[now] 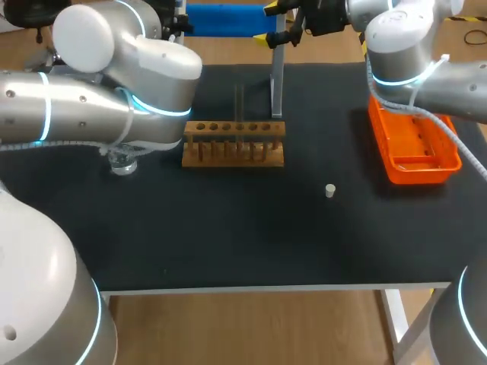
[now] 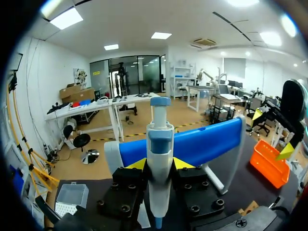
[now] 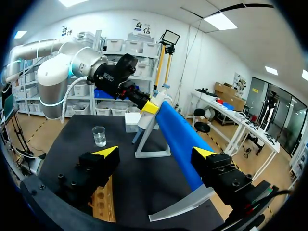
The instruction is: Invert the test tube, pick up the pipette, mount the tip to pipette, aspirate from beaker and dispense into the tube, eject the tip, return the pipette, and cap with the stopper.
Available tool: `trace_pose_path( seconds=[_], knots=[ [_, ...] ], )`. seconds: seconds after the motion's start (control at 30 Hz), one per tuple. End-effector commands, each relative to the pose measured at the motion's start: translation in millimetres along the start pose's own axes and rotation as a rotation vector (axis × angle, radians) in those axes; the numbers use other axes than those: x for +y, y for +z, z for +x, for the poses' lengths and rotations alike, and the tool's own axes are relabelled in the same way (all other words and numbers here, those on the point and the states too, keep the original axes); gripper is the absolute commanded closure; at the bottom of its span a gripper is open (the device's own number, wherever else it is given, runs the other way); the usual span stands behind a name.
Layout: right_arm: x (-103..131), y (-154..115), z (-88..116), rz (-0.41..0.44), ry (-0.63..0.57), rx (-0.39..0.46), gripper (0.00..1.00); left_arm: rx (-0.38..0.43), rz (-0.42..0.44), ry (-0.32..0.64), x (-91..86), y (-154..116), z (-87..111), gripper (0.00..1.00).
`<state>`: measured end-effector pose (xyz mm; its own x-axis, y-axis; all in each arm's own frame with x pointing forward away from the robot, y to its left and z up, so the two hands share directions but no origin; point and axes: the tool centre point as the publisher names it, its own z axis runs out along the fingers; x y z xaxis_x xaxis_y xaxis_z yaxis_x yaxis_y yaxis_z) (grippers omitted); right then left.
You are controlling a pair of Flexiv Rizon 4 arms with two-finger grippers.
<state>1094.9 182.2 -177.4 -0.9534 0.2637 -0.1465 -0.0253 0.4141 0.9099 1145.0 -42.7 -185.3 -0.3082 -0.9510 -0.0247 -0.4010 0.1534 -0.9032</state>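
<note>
Carrying the pipette (image 2: 160,139) back to its stand looks like the step in hand. It should go best with the barrel kept plumb and brought to its place on the stand before letting go.

In the left wrist view the left tool (image 2: 160,164) is clenched on the pipette's white body from both sides. The blue plunger stands upright above the tool and a blue lower end pokes out beneath. Whether a tip is mounted cannot be told. The clear box sits on the bench (image 2: 240,175), beside and below the tool.

In the right wrist view the right tool (image 3: 156,152) is released, with nothing between its fingers. Ahead of it the pipette hangs over the bench, the beaker (image 3: 99,136) nearby.

In the head view the left arm (image 1: 99,114) hides the pipette. The rack (image 1: 232,142) stands mid-bench, and the stopper (image 1: 330,190) lies to its near right.
</note>
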Motion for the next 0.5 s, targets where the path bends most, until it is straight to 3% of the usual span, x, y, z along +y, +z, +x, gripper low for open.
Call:
trace_pose_path(
  seconds=[0.03,0.5],
  knots=[
    [0.1,-0.5,-0.8,0.002,0.001,0.003,0.00,-0.028,-0.040,-0.001,-3.4,4.5,2.9,1.00],
    [0.1,-0.5,-0.8,0.002,0.001,0.003,0.00,-0.043,-0.086,-0.015,5.6,10.7,0.5,1.00]
  ],
)
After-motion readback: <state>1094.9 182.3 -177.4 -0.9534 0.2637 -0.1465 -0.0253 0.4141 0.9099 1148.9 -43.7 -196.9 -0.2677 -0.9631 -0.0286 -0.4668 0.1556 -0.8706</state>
